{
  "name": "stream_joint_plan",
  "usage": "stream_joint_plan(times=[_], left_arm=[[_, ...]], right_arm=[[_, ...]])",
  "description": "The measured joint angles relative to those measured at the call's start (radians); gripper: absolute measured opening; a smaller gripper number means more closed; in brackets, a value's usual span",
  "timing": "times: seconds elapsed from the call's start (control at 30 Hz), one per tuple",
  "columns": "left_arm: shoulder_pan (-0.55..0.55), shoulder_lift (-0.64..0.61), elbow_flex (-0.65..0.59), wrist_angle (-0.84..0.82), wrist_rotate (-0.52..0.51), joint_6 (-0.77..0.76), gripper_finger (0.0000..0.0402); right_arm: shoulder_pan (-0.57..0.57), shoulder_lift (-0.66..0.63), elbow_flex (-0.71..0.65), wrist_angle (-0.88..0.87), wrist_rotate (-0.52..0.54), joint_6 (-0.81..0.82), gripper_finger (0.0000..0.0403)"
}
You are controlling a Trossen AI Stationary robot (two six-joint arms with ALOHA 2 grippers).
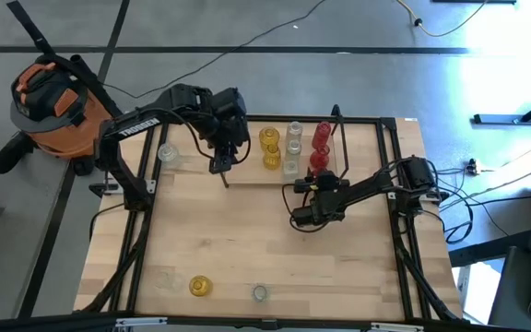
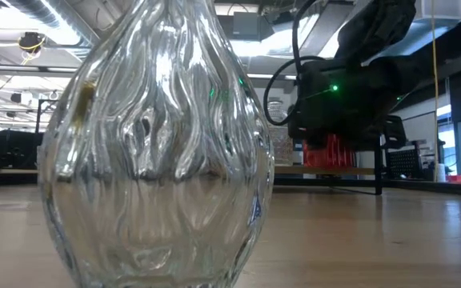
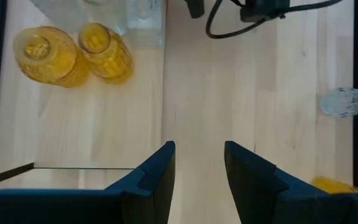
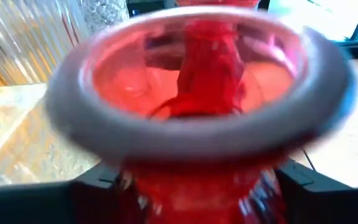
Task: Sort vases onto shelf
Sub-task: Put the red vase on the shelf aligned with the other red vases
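Note:
The shelf (image 1: 358,138), a light board in a black wire frame, stands at the table's far middle. On it are two yellow vases (image 1: 271,148), clear vases (image 1: 293,148) and red vases (image 1: 323,136). My right gripper (image 1: 321,184) reaches in from the right at the shelf's near edge and is part open around a red vase (image 4: 191,112). My left gripper (image 3: 197,174) is open and touches nothing. It hangs over the table at the shelf's left end, beside the yellow vases (image 3: 73,56). Its fingers point down. My right gripper has the red vase between its two fingers (image 4: 98,186), one on either side of the body (image 4: 191,193) below the wide rim. The rim fills the wrist view and hides the fingertips. In the low view, red glass (image 2: 326,152) shows under the gripper at shelf level.
Loose vases stand near the table's near edge: a yellow one (image 1: 200,286) and a clear one (image 1: 260,293). Another clear vase (image 1: 167,152) sits at the table's left. A big clear vase (image 2: 158,144) fills the low view. An orange vacuum (image 1: 49,101) stands on the floor.

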Motion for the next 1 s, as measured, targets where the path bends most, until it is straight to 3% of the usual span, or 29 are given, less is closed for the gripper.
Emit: stream_joint_plan(times=[0.47,1.0], left_arm=[[0.001,0.000,-0.005,0.015,0.001,0.026,0.0131],[0.001,0.000,-0.005,0.014,0.001,0.044,0.0131]], right_arm=[[-0.006,0.000,0.048,-0.048,0.077,-0.046,0.0214],[-0.073,0.000,0.069,-0.050,0.050,-0.082,0.0215]])
